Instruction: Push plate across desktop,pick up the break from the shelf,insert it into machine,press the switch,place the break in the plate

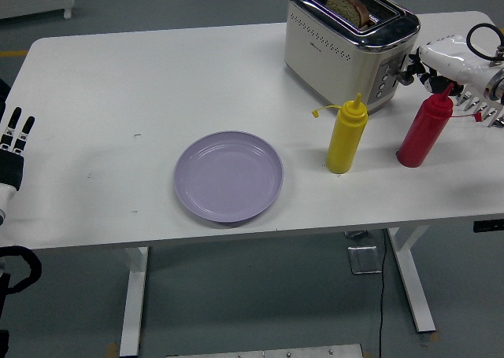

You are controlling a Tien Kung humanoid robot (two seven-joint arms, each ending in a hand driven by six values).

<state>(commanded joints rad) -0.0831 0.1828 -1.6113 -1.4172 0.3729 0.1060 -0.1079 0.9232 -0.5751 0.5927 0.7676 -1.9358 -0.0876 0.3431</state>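
White table (118,98) carries a purple plate (228,175) near its front edge. Bread (348,5) stands in the toaster (350,39) slot: light, crumbly, best pinched at its exposed top edge. Right hand (461,71) sits beside the toaster's switch panel; its grip cannot be determined. Left hand (13,149) rests released at the left edge.

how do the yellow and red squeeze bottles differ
The yellow bottle stands left, in front of the toaster; the red bottle stands further right, near the right hand. The two look about the same size and shape. Both stand upright with pointed nozzles, untouched.
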